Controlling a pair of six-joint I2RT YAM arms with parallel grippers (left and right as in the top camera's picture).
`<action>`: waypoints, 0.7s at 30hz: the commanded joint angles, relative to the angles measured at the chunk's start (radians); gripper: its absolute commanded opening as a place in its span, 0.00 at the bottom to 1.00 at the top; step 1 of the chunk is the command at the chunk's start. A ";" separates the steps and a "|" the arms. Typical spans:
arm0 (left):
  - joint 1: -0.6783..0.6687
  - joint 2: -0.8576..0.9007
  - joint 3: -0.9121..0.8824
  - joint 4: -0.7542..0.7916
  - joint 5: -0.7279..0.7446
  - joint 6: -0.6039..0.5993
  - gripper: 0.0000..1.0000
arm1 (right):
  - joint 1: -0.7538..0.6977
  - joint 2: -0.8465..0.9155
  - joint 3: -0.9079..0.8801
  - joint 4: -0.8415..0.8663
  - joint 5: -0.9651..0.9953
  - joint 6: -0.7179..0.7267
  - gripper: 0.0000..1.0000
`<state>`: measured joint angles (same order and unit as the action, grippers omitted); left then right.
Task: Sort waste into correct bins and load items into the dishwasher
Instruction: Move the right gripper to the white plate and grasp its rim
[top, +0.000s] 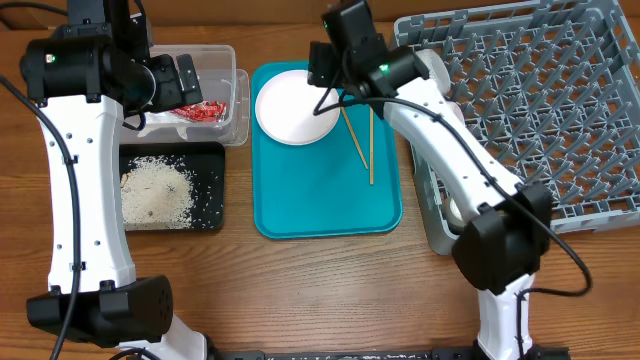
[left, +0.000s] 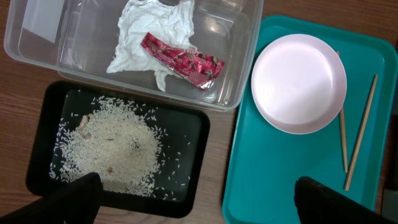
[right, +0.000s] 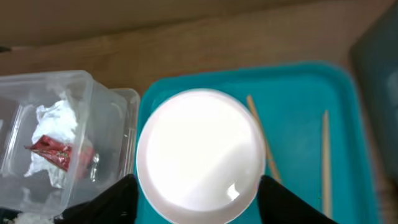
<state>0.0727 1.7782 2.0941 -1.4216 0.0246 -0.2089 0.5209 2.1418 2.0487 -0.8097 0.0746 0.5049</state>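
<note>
- The pale pink-white plate (right: 199, 155) lies flat at the far left corner of the teal serving tray (top: 320, 205).
- Your right gripper (right: 198, 186) hangs over that plate. Its fingers (right: 112, 202) are spread and flank the rim on either side in the wrist view. They do not touch it yet.
- Two wooden chopsticks (top: 362, 140) lie on the tray just right of the plate, apart from the fingers.
- Your left gripper (left: 199, 183) hovers above the table with its fingers (left: 74, 199) spread wide, holding nothing.
- The clear tub (top: 225, 70) holds the red wrapper (left: 183, 62) on the white napkin (left: 149, 31).
- The black tray (top: 212, 190) carries the rice scraps (left: 112, 146).
- The grey dish rack (top: 540, 90) stands right of the teal tray.
</note>
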 joint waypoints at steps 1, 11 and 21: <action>-0.001 0.000 0.009 0.000 -0.006 -0.001 1.00 | -0.006 0.099 -0.033 -0.010 -0.051 0.191 0.57; -0.001 0.000 0.009 0.000 -0.006 -0.001 1.00 | -0.007 0.175 -0.034 -0.087 -0.007 0.263 0.35; -0.001 0.000 0.009 0.000 -0.006 -0.001 1.00 | 0.008 0.227 -0.034 -0.083 -0.006 0.312 0.30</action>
<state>0.0727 1.7782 2.0941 -1.4216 0.0246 -0.2089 0.5198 2.3383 2.0022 -0.9005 0.0559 0.7742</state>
